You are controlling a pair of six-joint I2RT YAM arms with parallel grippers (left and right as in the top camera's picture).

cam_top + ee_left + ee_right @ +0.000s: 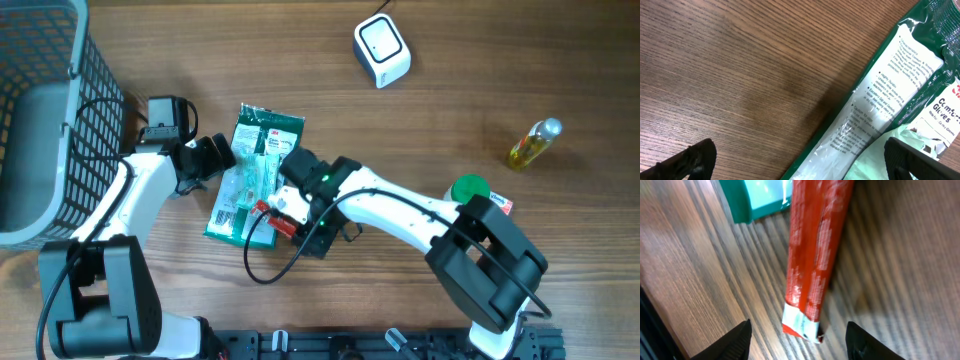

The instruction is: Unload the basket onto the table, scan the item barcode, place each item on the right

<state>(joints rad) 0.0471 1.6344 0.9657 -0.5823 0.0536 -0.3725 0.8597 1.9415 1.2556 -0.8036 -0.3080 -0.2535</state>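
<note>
I see my left claw spread wide beside the green glove packet; my right claw stands apart over the red packet lying on the worktop.

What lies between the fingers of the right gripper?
A red packet lies flat on the wooden table between the open fingers of the right gripper, touching neither; the right wrist view shows this.

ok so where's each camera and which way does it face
overhead: above the wooden table, looking down; both arms show.
left wrist: on the left gripper, looking down at the green plastic glove packet; black fingertips show.
right wrist: on the right gripper, looking down at the long red packet; fingertips show.
all share the green packet.
</note>
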